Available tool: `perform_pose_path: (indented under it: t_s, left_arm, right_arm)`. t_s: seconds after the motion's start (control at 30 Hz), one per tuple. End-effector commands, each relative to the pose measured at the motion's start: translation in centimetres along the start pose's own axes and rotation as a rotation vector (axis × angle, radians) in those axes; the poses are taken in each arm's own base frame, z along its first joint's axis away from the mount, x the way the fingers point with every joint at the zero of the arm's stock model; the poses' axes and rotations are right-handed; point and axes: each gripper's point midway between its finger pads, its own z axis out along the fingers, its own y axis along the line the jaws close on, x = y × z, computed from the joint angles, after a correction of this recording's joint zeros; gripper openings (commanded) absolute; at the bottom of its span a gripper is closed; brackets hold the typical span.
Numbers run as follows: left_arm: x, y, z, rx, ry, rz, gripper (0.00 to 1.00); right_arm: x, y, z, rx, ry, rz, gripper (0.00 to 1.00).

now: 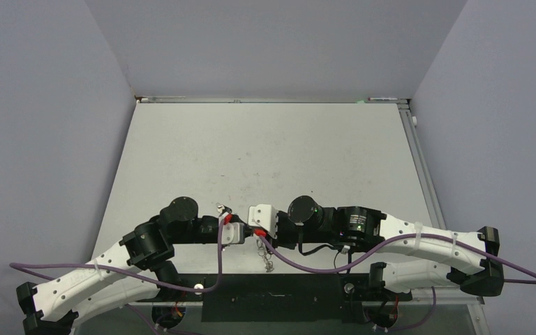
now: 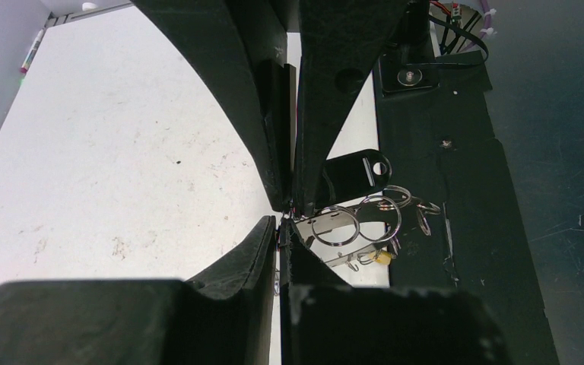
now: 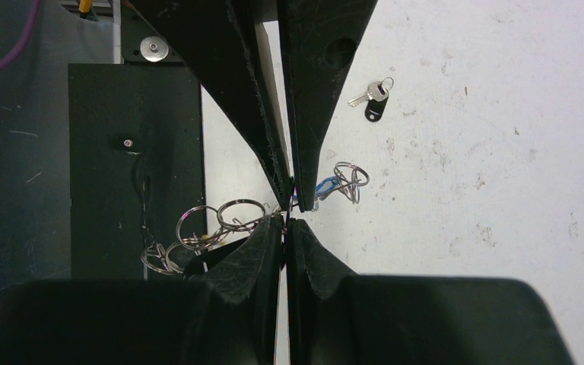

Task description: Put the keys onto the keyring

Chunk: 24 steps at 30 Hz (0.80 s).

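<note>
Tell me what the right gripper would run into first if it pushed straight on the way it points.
The left gripper. In the right wrist view its closed fingertips sit tip to tip with the right gripper, nearly touching, so it would likely meet them at once; the gap is unclear.

keyring [image 1: 266,255] at near tabletop [image 1: 265,153] edge, partly over base plate [image 1: 293,301], lone key [image 3: 372,100] well apart, behind and left of it

Silver loops [image 3: 241,214], black-tagged key [image 3: 373,101], blue tag [image 3: 325,186]
</note>
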Motion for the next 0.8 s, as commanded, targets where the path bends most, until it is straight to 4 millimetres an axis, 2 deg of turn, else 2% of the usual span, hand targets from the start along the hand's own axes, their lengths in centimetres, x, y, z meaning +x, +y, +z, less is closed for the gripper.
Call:
perform_pose_path:
  t_s: [0.0,0.1,0.13,0.23,0.27,0.33,0.53,0.67,0.77]
  left_arm:
    - [-2.7,0.9,-0.2,-0.040,-0.103,0.049,0.00]
    - [-3.8,1.5,-1.0,-0.100,-0.177,0.053,0.00]
    - [-4.1,1.7,-1.4,-0.121,-0.202,0.050,0.00]
    - [-5.3,2.2,-2.4,-0.176,-0.302,0.044,0.00]
    - [-5.4,2.2,-2.6,-0.180,-0.321,0.040,0.00]
    - [-5.5,2.4,-2.8,-0.188,-0.343,0.032,0.00]
    - [-6.7,2.9,-3.7,-0.198,-0.444,-0.005,0.00]
    - [-7.3,2.8,-4.1,-0.184,-0.487,-0.008,0.00]
    - [-7.3,2.5,-4.1,-0.168,-0.491,-0.005,0.00]
  right_arm:
    - [-4.8,0.0,-1.3,-0.013,-0.166,-0.024,0.05]
    - [-5.2,-0.4,-1.6,0.017,-0.190,-0.020,0.06]
    - [-5.6,-0.7,-1.9,0.035,-0.215,-0.016,0.12]
    - [-6.5,-1.4,-3.2,0.084,-0.299,0.003,0.44]
    - [-6.8,-1.6,-3.6,0.098,-0.327,0.010,0.51]
    - [-7.2,-2.0,-4.6,0.133,-0.381,0.025,0.57]
    - [-8.0,-1.9,-6.7,0.153,-0.529,0.060,0.57]
    - [-7.7,-1.6,-6.2,0.139,-0.538,0.073,0.49]
    - [-7.4,-1.5,-5.4,0.133,-0.528,0.076,0.46]
